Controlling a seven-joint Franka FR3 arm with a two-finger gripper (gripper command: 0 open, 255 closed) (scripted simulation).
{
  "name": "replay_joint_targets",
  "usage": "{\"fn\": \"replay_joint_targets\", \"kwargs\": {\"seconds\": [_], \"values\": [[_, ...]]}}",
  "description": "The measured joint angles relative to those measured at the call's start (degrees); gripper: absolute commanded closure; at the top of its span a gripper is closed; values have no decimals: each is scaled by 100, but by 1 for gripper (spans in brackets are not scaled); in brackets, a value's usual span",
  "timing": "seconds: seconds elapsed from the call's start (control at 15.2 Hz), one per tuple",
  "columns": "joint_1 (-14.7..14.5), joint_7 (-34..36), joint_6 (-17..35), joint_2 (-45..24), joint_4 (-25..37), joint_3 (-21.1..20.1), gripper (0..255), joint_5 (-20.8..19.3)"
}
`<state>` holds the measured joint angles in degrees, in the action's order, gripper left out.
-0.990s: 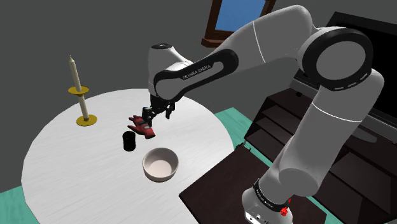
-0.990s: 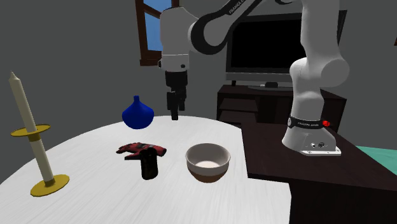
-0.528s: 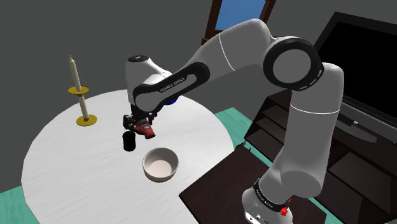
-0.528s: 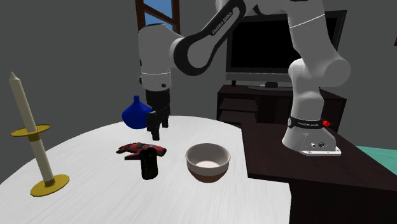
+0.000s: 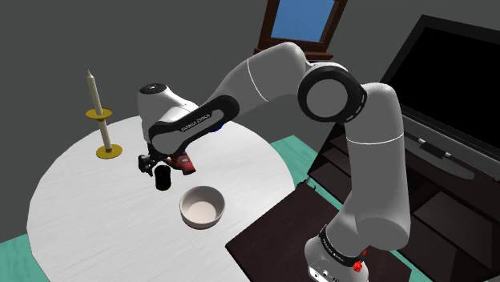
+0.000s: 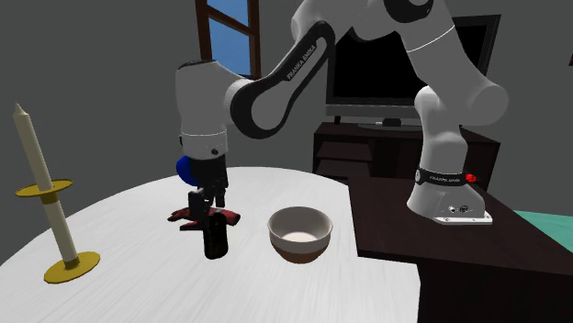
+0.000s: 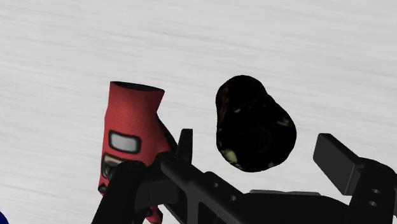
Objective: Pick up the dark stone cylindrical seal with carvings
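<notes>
Your tool [image 7: 257, 146] hovers open just above the dark carved seal [image 7: 254, 121], standing on the white tabletop [image 7: 286, 38] beside a red glove [image 7: 130, 140]; lowering, closing and lifting are yet to do.

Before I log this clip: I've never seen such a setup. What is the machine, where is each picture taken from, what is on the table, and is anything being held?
It is a white robot arm bolted to a box stand, ending in two black jaws. One picture looks down from beside the stand. The second looks across the table toward the arm. The third comes from a camera on the hand, looking along the jaws. On the round white table are a candle in a yellow holder, a white bowl, a red glove and a short dark cylinder, which is the seal to be picked up. The jaws stand open just above the seal. It shows between them, untouched. Nothing is held.
</notes>
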<state>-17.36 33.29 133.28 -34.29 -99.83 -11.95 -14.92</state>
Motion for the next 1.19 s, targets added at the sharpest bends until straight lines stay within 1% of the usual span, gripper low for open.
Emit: {"fn": "replay_joint_targets", "kwargs": {"seconds": [0.33, 0.4, 1.06, 1.19], "values": [[-50, 75, 243, -263, 16, 59, 0, -83], [-50, 76, 264, -284, 15, 64, 255, -89], [-54, 79, 283, -297, 39, 65, 255, -93], [-44, 67, 224, -236, 16, 52, 255, -75]]}}
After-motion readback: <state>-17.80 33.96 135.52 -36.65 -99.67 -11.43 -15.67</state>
